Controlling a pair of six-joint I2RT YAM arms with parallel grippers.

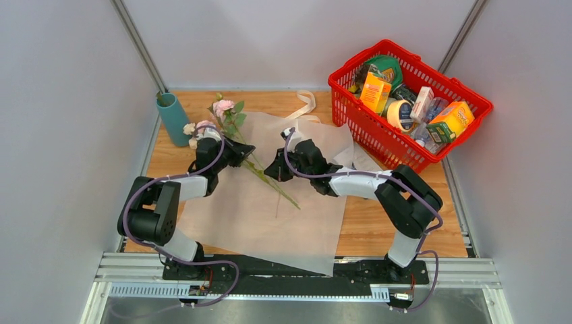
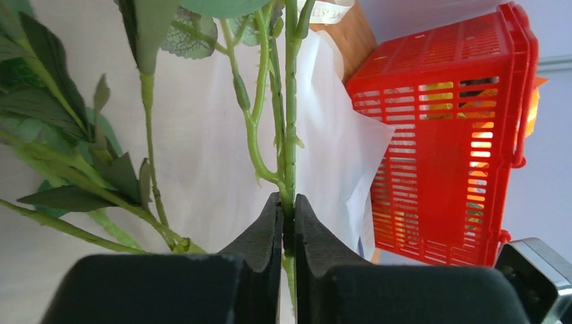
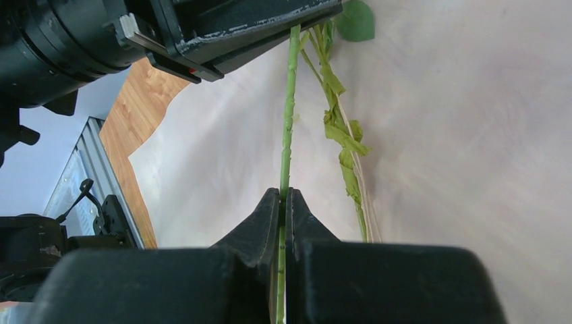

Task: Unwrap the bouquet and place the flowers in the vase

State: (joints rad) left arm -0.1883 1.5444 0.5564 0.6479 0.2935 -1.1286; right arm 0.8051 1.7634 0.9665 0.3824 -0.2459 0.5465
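**Both grippers clamped on one flower stem**

Top view: I found the left gripper and right gripper low over the opened paper. The flowers lay across it, blooms near the vase, which stood upright at the table's far left corner. A red basket sat far right.

Left wrist view: the jaws were pinched tight on a green stem, with leaves to its left.

Right wrist view: the jaws were likewise clenched on that stem, which ran up to the left gripper.
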